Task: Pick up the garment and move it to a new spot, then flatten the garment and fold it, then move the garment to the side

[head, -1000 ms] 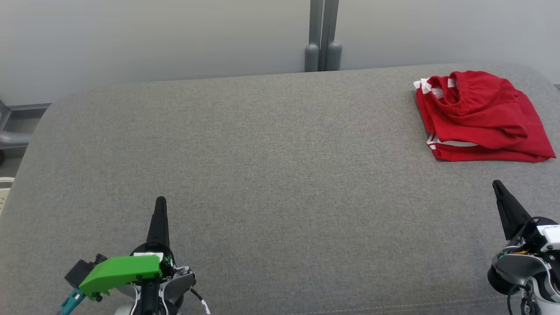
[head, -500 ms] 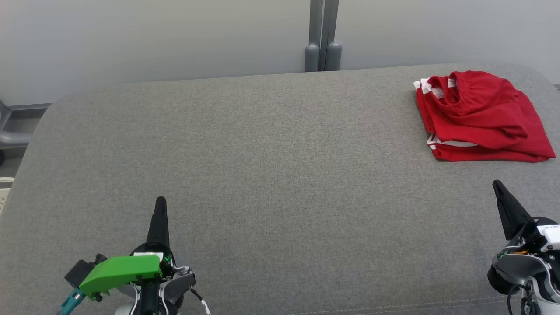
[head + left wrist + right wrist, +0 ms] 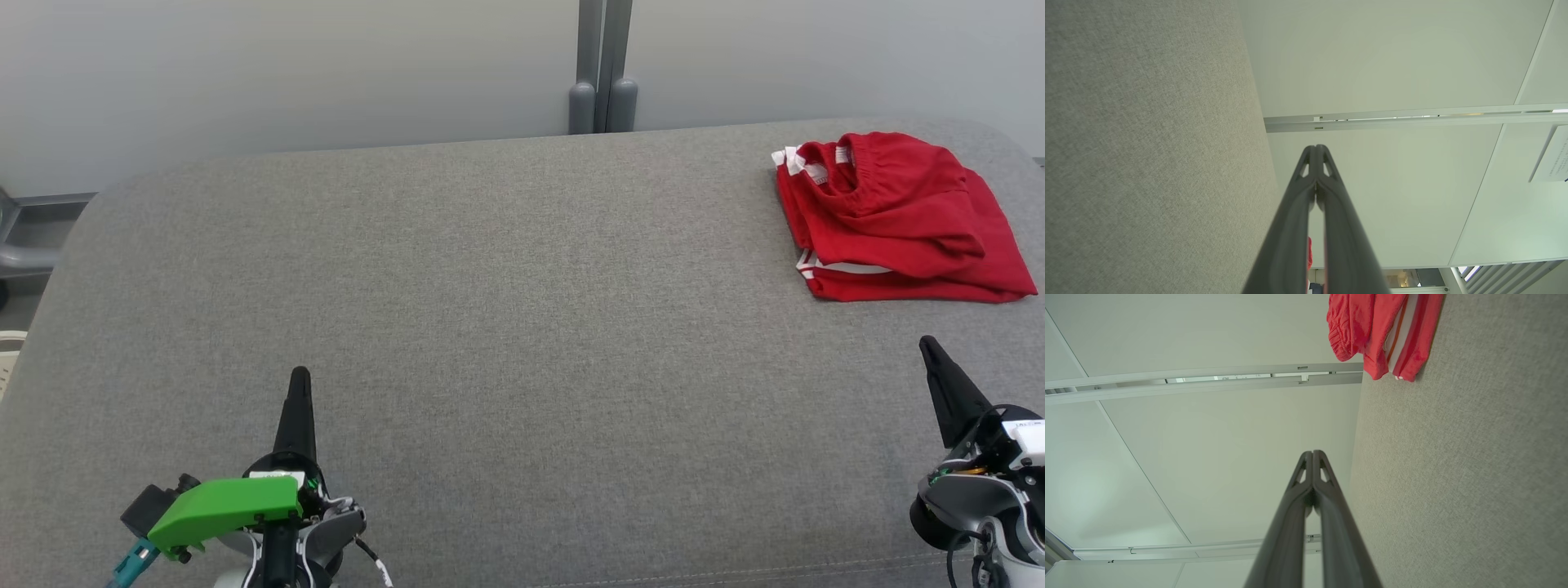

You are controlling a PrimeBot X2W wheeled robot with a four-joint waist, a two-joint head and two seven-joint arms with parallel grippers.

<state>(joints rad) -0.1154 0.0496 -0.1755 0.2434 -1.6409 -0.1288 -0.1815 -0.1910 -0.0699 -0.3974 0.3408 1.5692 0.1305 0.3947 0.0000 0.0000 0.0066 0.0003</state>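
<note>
Both tools are empty. My left gripper [image 3: 299, 376] is at the near left and my right gripper [image 3: 928, 346] at the near right, each with its two fingers pressed together and nothing between them; both wrist views show the tips meeting.

The garment [image 3: 894, 220] is red with white stripes [image 3: 849, 267]. It lies at the far right of the grey cloth-covered surface [image 3: 490, 327] in stacked layers, with the waistband [image 3: 857, 167] on top. It is well apart from the left gripper and nearer to the right one, touching neither.

Judgement: the pile reads as folded and set to the side, so the step in hand is likely the parking of the arms.

To do that well:
- Hold both tips low and near, clear of the stack.
- Make no sweep towards the far right.
- The loose near hem could catch on a fingertip and drag the fold open.
</note>
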